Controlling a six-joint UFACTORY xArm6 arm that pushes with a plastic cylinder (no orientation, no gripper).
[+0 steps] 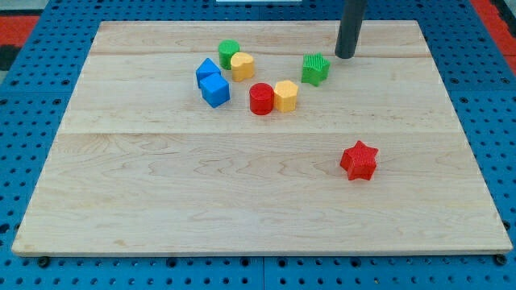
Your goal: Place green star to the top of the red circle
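Red star (359,160) lies nearest you, well apart from the work. Red circle (260,98) sits mid-board, touching a yellow block (285,95). Green star (315,68) lies at its two o'clock. Your rod stands upright; my tip (345,56), at the star's one o'clock, just beside it, carries nothing. Push toward nine o'clock.

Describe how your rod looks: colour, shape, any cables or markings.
My rod is a plain, straight cylinder, dark grey to black with a matte surface. It enters from the view's top edge, so the arm above is hidden. My tip ends blunt and flat. No cables, labels or markings show on it.
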